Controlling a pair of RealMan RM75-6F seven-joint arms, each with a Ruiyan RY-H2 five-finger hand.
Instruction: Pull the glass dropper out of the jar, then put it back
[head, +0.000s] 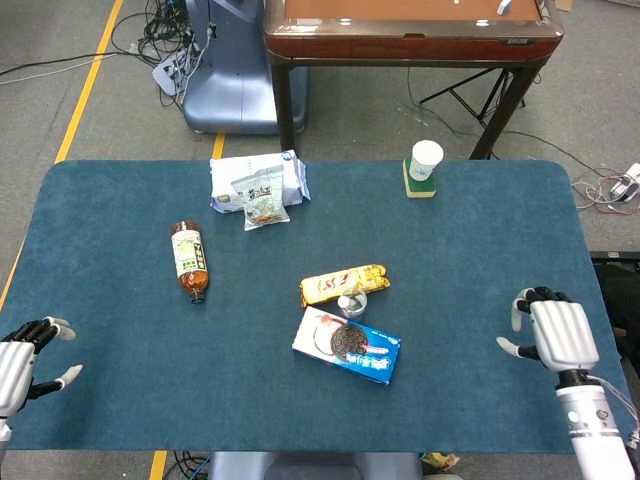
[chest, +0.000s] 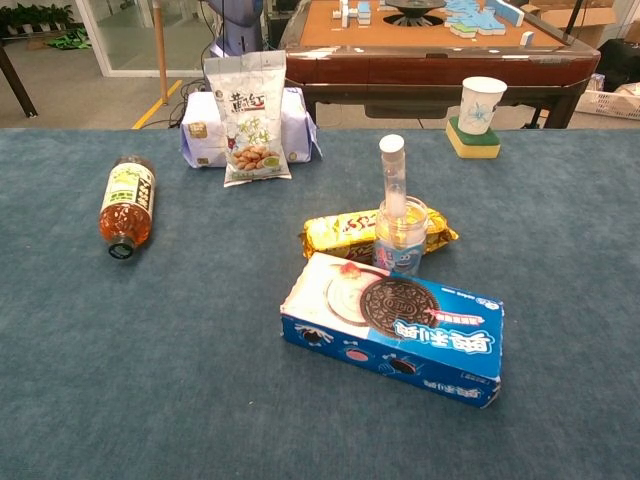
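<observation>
A small clear jar (chest: 401, 237) stands mid-table between a yellow snack bar and a blue cookie box, and the head view shows the jar (head: 351, 304) from above. The glass dropper (chest: 393, 176), capped in white, stands upright in the jar. My right hand (head: 553, 334) hovers near the table's right edge, far from the jar, fingers apart and holding nothing. My left hand (head: 20, 357) sits at the front left corner, fingers spread, empty. Neither hand shows in the chest view.
A yellow snack bar (chest: 345, 232) lies behind the jar and a blue cookie box (chest: 395, 326) in front. A tea bottle (chest: 126, 204) lies on its side at left. Snack bags (chest: 248, 115) stand at the back left, a paper cup (chest: 481, 103) on a sponge at the back right.
</observation>
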